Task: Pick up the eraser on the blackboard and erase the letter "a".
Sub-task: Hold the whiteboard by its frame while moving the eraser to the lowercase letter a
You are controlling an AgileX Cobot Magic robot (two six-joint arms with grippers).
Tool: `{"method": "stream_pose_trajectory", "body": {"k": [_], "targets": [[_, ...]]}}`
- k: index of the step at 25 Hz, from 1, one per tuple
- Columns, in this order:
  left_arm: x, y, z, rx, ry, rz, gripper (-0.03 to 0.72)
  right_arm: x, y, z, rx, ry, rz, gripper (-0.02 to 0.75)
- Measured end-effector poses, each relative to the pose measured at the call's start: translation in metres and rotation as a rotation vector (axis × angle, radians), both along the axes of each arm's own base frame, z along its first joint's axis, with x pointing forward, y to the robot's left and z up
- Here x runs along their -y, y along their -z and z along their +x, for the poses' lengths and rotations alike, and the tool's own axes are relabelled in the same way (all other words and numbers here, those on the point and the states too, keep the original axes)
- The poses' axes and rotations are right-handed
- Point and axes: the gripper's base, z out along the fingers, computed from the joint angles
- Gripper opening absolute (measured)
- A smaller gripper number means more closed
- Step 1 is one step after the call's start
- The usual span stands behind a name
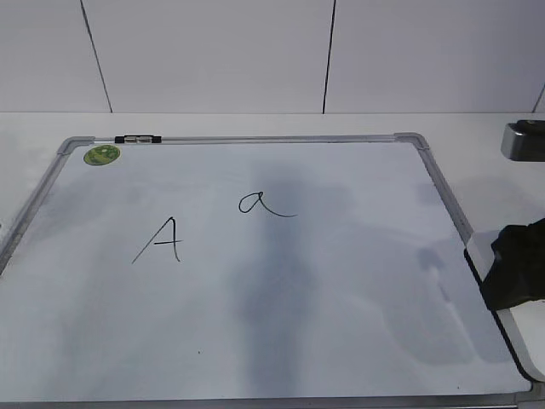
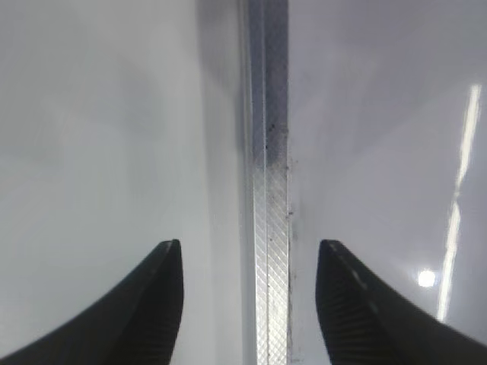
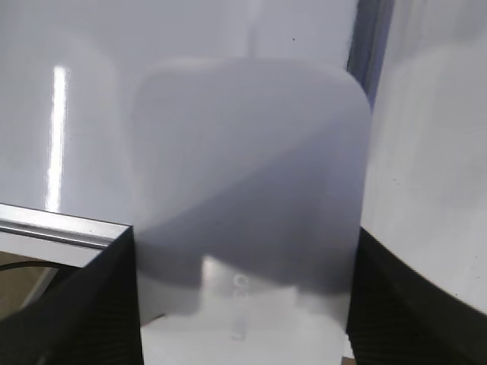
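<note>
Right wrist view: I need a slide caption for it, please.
Right gripper closed on the white eraser above the blackboard near its frame.

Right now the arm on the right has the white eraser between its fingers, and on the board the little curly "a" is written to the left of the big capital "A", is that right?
Not quite. The right gripper does sit around the eraser, but the exterior view shows the small "a" to the right of the capital "A" on the blackboard, not the left.
</note>
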Motion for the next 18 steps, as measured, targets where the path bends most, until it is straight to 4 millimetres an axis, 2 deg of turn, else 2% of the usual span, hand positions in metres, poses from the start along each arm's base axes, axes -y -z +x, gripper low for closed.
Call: {"method": "stream_pose_trajectory", "body": {"k": [10, 13, 18], "targets": [[-0.001, 0.027, 0.008, -0.056, 0.001, -0.045, 0.283, 0.000, 0.000, 0.000, 0.005, 0.001, 0.001, 0.549], [0.000, 0.028, 0.009, -0.056, 0.003, -0.049, 0.246, 0.000, 0.000, 0.000, 0.005, 0.001, 0.001, 0.549], [0.000, 0.028, 0.009, -0.050, 0.000, -0.052, 0.232, 0.000, 0.000, 0.000, 0.005, 0.001, 0.001, 0.549]]}}
